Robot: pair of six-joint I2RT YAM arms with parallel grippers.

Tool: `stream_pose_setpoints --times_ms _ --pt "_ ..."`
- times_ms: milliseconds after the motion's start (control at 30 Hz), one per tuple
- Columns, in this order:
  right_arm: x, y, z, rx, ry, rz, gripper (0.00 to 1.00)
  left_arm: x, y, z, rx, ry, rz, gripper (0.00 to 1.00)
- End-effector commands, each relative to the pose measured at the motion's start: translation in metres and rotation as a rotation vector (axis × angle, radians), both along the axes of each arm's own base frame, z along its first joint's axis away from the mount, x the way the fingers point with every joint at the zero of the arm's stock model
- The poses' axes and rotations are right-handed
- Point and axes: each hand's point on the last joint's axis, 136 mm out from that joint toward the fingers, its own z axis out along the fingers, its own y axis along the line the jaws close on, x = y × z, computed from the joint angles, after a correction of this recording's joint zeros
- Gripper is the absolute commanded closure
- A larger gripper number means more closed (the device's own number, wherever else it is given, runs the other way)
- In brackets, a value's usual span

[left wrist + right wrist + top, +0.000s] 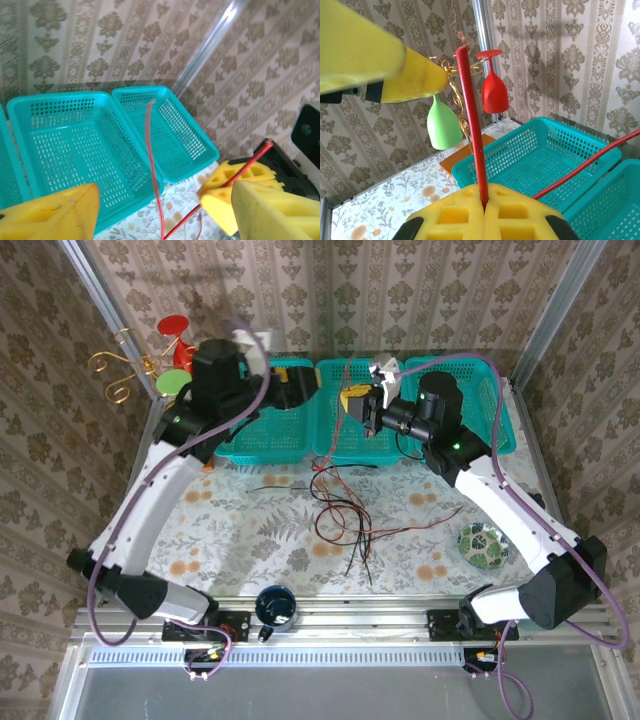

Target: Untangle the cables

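A loose tangle of black and dark red cables [340,512] lies on the flowered table in front of the middle basket. My right gripper [354,400] hovers over that basket, its yellow pads [485,215] shut on a red cable [471,125] whose short end sticks up past them. My left gripper [292,383] is close beside it on the left and stands open. In the left wrist view its yellow fingers [50,215] are wide apart. A red cable strand [154,170] runs through the gap and touches neither finger.
Three teal baskets [262,445] line the back of the table. A gold stand with a green glass [442,125] and a red glass [494,92] is at the back left. A blue cup [275,605] and a green patterned bowl [483,545] sit near the front.
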Motion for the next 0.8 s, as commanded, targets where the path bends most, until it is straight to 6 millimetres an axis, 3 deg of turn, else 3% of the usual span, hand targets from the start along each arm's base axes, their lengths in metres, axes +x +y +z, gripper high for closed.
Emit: stream_pose_setpoints --times_ms 0,100,300,633,700,767 --pt "-0.009 -0.002 0.018 0.038 -0.046 0.02 1.0 -0.003 0.007 0.021 -0.271 0.018 -0.046 0.28" --pt "-0.013 0.004 0.019 0.058 -0.043 0.069 1.0 0.003 0.009 0.003 -0.31 0.081 -0.083 0.28" --pt "-0.018 0.014 0.023 0.086 -0.033 0.144 1.0 0.005 -0.015 -0.016 -0.388 0.169 -0.21 0.3" --pt "-0.026 0.018 0.039 0.108 -0.045 0.191 1.0 0.002 -0.065 -0.05 -0.352 0.235 -0.308 0.36" --pt "-0.026 0.018 0.04 0.108 -0.048 0.191 1.0 0.001 -0.071 -0.057 -0.333 0.242 -0.317 0.45" --pt "-0.026 0.018 0.04 0.11 -0.048 0.189 1.0 0.003 -0.072 -0.063 -0.317 0.247 -0.299 0.67"
